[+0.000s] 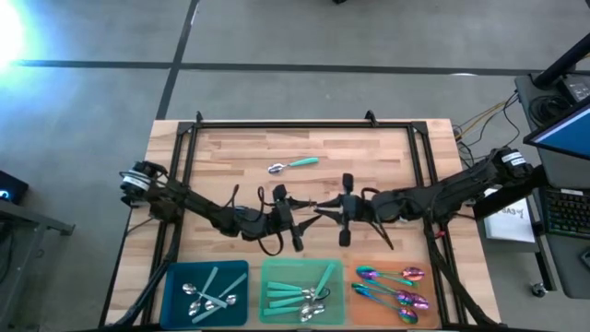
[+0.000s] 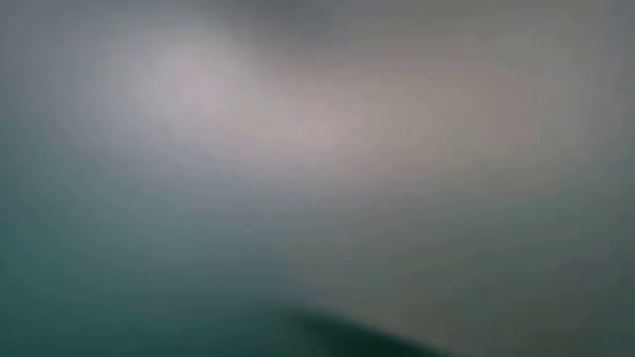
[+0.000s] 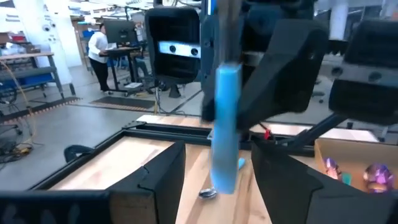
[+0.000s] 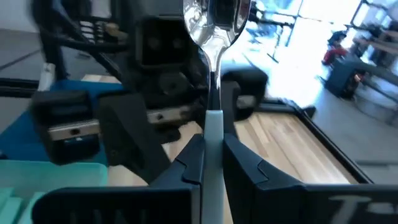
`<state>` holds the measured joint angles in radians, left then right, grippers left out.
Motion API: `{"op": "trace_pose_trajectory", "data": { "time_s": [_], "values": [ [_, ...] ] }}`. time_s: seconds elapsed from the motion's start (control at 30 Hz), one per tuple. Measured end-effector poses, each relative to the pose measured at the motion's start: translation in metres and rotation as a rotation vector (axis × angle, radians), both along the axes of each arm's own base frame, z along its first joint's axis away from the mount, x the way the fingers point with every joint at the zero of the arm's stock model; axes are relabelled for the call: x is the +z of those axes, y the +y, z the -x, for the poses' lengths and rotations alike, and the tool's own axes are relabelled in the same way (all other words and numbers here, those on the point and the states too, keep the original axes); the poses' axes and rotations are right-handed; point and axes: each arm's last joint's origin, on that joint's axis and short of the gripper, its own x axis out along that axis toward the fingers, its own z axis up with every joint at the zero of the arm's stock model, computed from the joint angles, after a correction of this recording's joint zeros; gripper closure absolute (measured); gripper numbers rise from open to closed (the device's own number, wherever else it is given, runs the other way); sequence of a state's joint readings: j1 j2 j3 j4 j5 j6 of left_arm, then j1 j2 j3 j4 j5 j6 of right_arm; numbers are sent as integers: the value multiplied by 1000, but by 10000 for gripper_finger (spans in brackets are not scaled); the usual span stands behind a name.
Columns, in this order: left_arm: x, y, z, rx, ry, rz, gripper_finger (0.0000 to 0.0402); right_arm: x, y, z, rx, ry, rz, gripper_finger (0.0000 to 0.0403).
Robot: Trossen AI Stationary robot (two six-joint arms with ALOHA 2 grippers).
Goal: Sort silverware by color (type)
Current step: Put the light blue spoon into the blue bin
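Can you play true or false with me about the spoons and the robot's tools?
1. The right tool is pinching a pale-blue-handled silver spoon. True.
2. The left tool is shut tight. False: its fingers stand open.
3. A teal-handled silver spoon lies alone on the wooden table. True.
4. The rainbow-purple metal spoons sit in the flat blue tray. False: they sit in the flat orange tray.

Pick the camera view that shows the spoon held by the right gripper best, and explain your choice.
The right wrist view: the blue-handled spoon stands upright in the shut right gripper, bowl up. The left wrist view shows only its blurred handle; the high view hardly shows it; the low view shows nothing.
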<state>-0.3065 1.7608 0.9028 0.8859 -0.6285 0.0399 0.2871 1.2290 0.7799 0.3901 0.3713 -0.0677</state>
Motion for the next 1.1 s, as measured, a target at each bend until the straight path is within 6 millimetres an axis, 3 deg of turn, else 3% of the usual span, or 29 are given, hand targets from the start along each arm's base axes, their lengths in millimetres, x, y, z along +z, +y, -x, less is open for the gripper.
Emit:
{"op": "trace_pose_trajectory", "data": {
  "time_s": [0.23,0.5,0.7,0.93,1.1],
  "values": [
    [0,0,0,-14,-16,39,248,1,1,-2,19,-23,13,379],
    [0,2,-2,-79,-17,71,370,-8,3,-7,18,5,16,379],
    [-3,5,-3,-75,0,114,369,-11,3,-8,6,25,-19,373],
    [0,7,2,-73,62,124,369,-5,0,-2,-41,15,-42,303],
    [2,10,13,-54,197,163,369,-7,-4,10,-78,122,-62,266]
  ]
}}
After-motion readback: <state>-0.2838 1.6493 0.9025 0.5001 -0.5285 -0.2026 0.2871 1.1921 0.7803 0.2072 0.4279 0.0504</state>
